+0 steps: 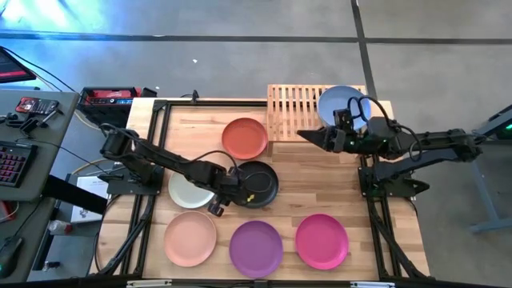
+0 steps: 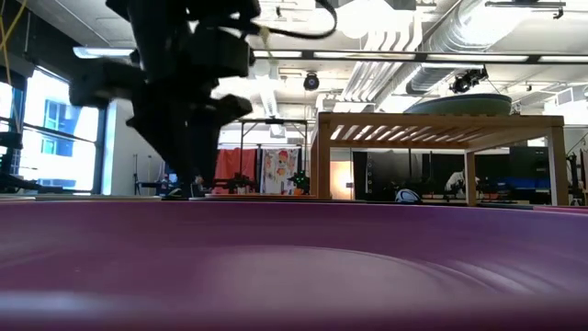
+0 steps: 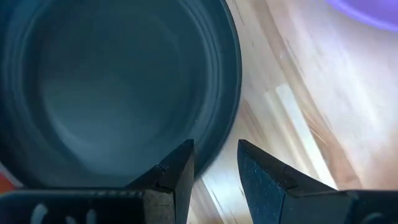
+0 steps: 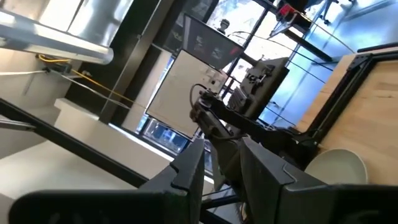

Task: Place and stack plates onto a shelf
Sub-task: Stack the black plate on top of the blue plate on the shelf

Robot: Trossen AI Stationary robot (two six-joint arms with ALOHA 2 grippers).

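Note:
In the high view the bamboo shelf (image 1: 292, 112) stands at the table's far edge, with the light blue plate (image 1: 340, 102) lying flat on its right half. My right gripper (image 1: 308, 134) hovers open over the shelf's near edge, pointing left and holding nothing. The black plate (image 1: 260, 182) lies mid-table. My left gripper (image 1: 226, 190) is open at the plate's left rim; in the left wrist view one finger (image 3: 177, 171) is over the inside of the black plate (image 3: 112, 87) and the other (image 3: 264, 177) is outside it, with bare wood showing between the rim and that finger.
The orange-red plate (image 1: 245, 138) lies left of the shelf and the pale grey-green plate (image 1: 189, 192) lies under my left arm. Peach (image 1: 190, 238), purple (image 1: 256, 248) and magenta (image 1: 322, 240) plates line the near edge. The shelf's left half (image 1: 284, 108) is bare.

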